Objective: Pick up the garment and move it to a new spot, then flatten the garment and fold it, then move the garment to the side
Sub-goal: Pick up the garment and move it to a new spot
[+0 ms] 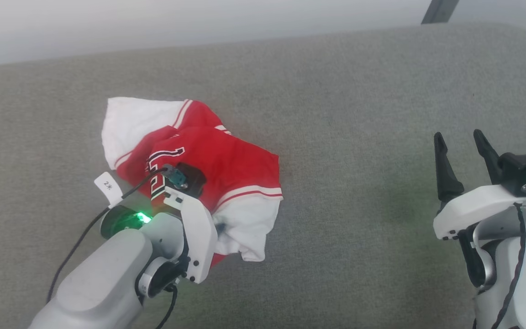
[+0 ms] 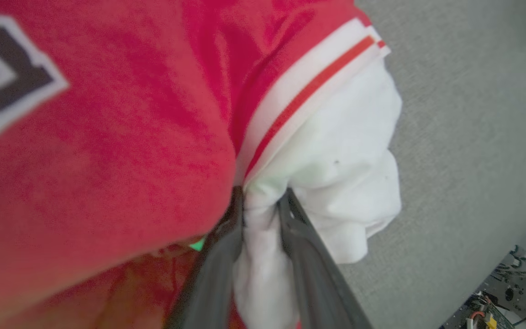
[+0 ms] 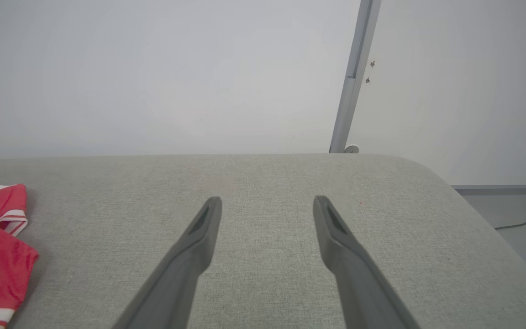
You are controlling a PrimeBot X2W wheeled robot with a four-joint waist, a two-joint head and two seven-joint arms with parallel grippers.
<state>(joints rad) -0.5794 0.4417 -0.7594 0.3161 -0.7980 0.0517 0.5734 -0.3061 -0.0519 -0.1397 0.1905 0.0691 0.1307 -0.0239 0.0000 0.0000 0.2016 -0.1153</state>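
This looks like a bare test room or robotics lab rather than a lived-in home. A padded surface (image 1: 359,91) covered in grey woven fabric, its corner rounded at the upper right of the head view, has a plain white wall (image 3: 153,68) behind it. A grey metal post (image 3: 352,82) runs up that wall in the right wrist view. At the right edge there, a loose cable (image 3: 525,221) lies on the grey floor (image 3: 496,205). Exposed wiring (image 2: 484,315) shows at the lower right of the left wrist view.
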